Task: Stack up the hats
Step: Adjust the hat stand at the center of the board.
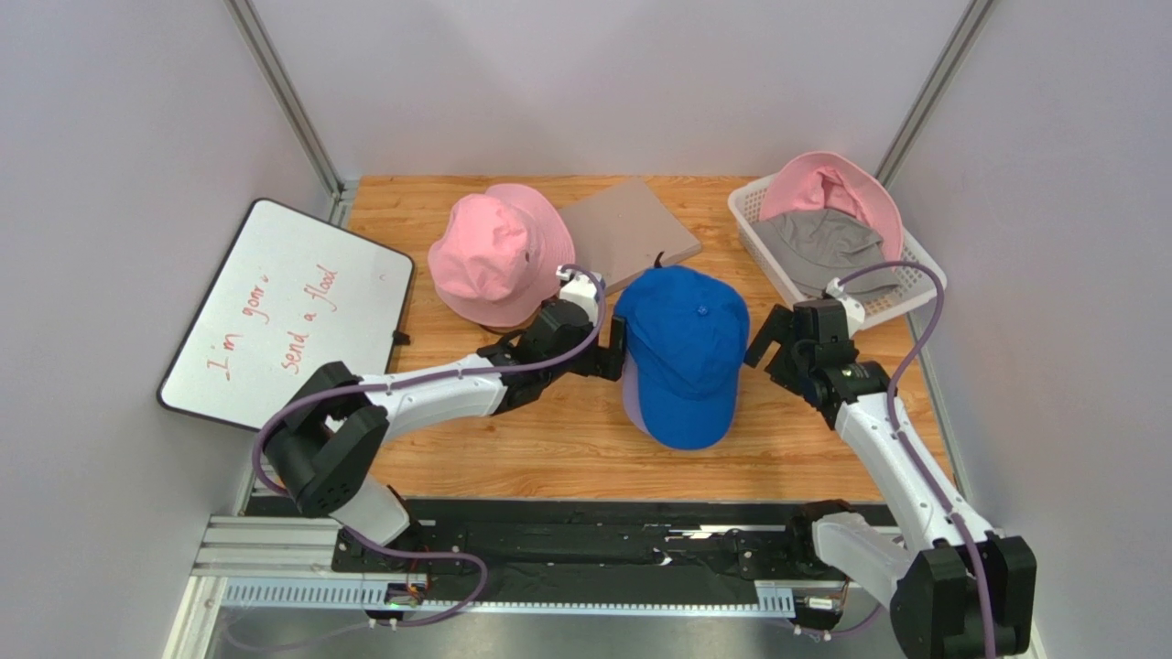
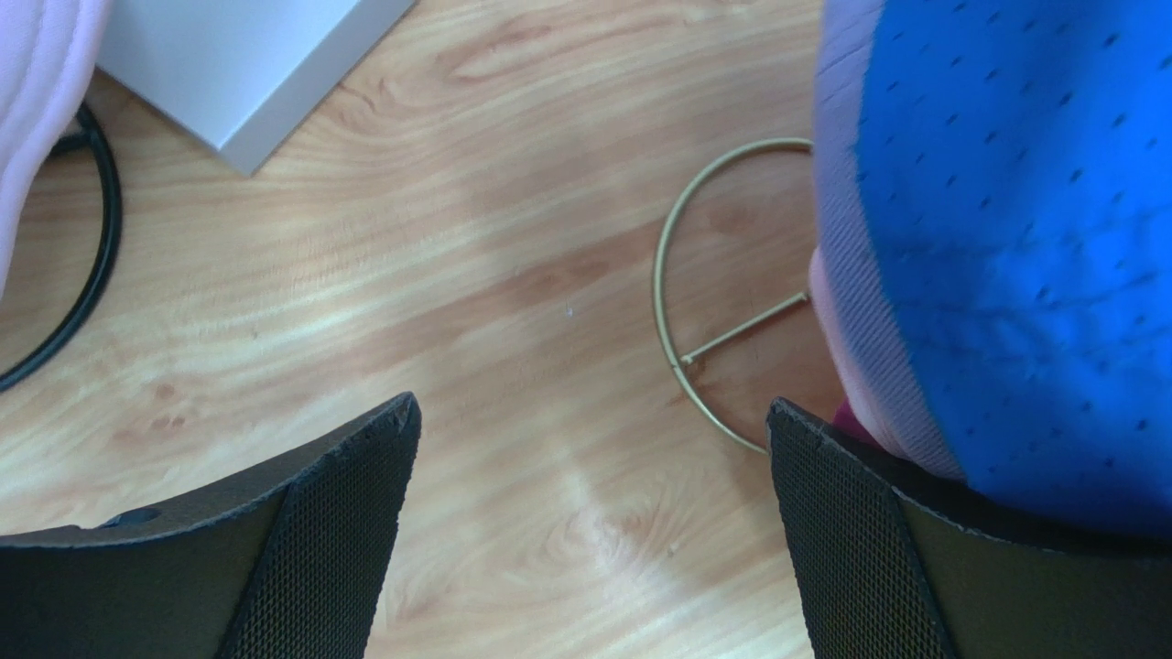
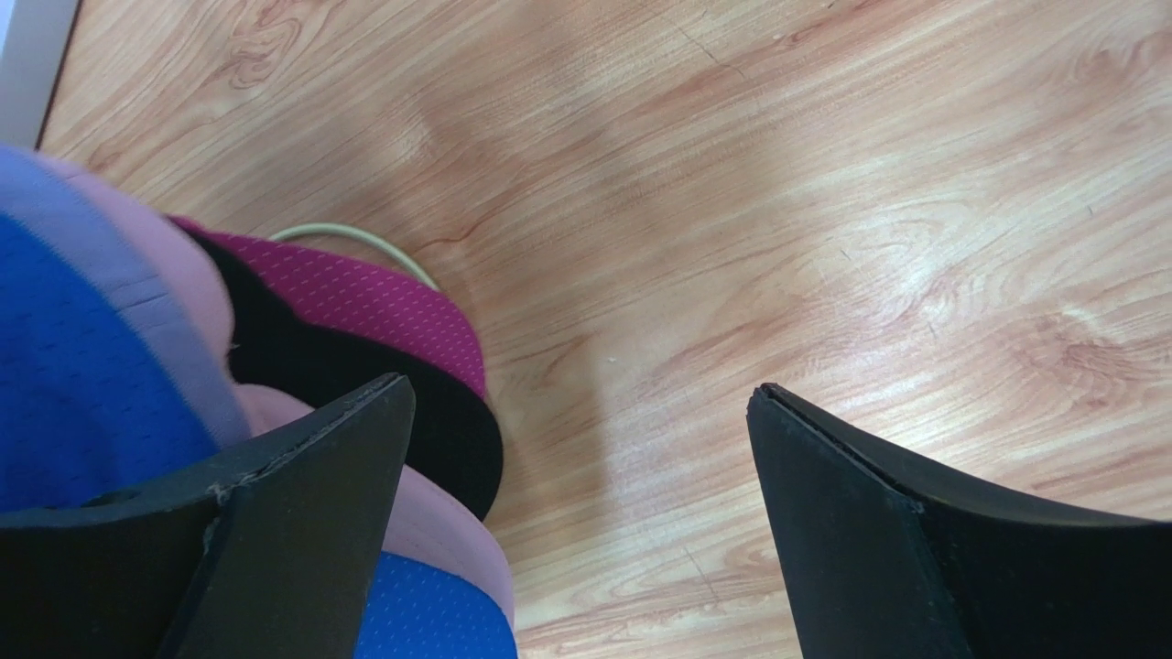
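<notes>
Blue cap (image 1: 684,350) topping a stack at middle of table (image 1: 550,446), flanked on both sides.
Left gripper (image 1: 615,352) and right gripper (image 1: 765,343) spread wide just beside it, pinching nothing. Lavender cap (image 2: 853,275), magenta cap (image 3: 372,309), black cap (image 3: 413,412) beneath, over gold wire ring (image 2: 743,328). Pink bucket hat (image 1: 495,254) behind-left; pink hat (image 1: 832,186), grey hat (image 1: 823,236) in white basket (image 1: 747,209).

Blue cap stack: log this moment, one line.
top of stack: blue cap | left gripper: open, at cap's left | right gripper: open, at cap's right | pink bucket hat: apart | basket: grey hat, pink hat
</notes>
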Action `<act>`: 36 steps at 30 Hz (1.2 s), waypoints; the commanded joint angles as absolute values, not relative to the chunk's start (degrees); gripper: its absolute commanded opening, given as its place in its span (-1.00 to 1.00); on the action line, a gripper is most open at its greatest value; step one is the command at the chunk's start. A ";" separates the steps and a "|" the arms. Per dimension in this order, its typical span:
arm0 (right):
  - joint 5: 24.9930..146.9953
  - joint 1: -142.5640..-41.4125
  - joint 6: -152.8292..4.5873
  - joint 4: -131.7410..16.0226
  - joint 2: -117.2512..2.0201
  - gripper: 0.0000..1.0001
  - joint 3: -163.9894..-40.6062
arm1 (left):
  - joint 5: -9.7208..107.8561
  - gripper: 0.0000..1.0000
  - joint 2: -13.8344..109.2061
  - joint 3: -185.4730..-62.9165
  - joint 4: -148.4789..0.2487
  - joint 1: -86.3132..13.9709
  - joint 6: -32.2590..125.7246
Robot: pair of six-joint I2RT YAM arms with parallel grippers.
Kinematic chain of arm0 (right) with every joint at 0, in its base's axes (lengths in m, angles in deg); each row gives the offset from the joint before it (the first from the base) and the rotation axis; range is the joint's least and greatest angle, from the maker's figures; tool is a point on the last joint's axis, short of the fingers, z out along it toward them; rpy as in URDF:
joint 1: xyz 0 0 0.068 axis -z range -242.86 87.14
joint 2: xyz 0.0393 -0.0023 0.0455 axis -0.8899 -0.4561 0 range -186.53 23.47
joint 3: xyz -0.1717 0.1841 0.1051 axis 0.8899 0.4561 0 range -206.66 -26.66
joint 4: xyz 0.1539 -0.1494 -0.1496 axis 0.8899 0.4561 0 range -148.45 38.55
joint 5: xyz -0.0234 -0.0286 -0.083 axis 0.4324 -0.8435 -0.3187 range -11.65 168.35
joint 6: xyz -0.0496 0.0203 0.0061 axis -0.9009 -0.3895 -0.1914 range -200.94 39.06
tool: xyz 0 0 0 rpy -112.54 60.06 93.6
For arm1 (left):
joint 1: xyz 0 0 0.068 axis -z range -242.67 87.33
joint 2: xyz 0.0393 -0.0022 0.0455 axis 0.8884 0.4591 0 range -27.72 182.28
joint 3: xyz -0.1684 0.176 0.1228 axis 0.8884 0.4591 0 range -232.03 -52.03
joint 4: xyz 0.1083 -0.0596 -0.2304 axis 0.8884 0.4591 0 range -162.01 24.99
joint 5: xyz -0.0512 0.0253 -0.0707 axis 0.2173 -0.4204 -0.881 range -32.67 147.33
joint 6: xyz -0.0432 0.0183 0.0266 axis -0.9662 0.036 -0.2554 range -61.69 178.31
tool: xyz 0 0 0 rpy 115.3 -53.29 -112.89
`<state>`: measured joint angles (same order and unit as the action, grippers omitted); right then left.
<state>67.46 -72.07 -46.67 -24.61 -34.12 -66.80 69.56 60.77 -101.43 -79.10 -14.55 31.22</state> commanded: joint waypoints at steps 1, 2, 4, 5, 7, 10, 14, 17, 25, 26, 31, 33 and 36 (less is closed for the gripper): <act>65.71 -72.27 -48.23 -22.69 -32.52 0.98 -67.71 | 67.88 0.99 62.89 -105.54 -82.73 -16.43 32.30; 65.17 -72.35 -48.68 -22.60 -33.04 0.98 -68.14 | 67.18 0.99 63.16 -105.90 -83.17 -16.88 32.30; 64.64 -72.09 -49.03 -22.16 -33.84 0.99 -68.85 | 66.56 0.99 63.59 -106.69 -83.70 -17.67 32.30; 64.82 -71.74 -49.03 -22.24 -34.54 0.99 -69.03 | 65.77 0.99 63.77 -107.13 -83.96 -17.93 32.12; 65.08 -71.48 -48.86 -22.51 -35.15 0.99 -69.29 | 65.24 0.99 64.56 -108.27 -84.14 -18.20 32.47; 65.17 -71.04 -48.77 -22.77 -35.16 0.99 -68.94 | 64.89 0.99 66.58 -110.29 -83.70 -18.55 33.52; 64.91 -69.81 -49.21 -22.77 -34.81 1.00 -67.36 | 65.06 0.99 66.06 -108.46 -83.43 -19.34 32.74; 64.64 -68.31 -49.56 -23.21 -34.63 1.00 -66.04 | 67.07 0.99 62.82 -104.68 -83.26 -19.69 31.95; 68.59 -68.05 -47.45 -26.90 -36.91 0.97 -63.32 | 64.55 0.99 59.29 -98.43 -83.78 -19.43 27.91; 69.03 -68.05 -47.19 -27.34 -37.18 0.97 -62.44 | 64.27 0.99 59.73 -98.52 -83.88 -19.08 27.47; 69.12 -68.92 -46.31 -28.48 -38.15 0.96 -60.77 | 65.41 0.98 63.42 -100.27 -83.00 -14.77 27.20; 69.39 -69.19 -46.31 -28.57 -37.89 0.96 -60.33 | 65.50 0.98 63.86 -100.10 -83.00 -13.90 26.50; 70.17 -70.33 -45.52 -28.74 -36.92 0.95 -59.71 | 66.55 0.98 63.42 -99.66 -83.17 -13.10 26.32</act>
<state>69.12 -69.01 -47.09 -25.48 -38.27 -60.25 65.80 63.76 -98.90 -81.99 -14.18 27.94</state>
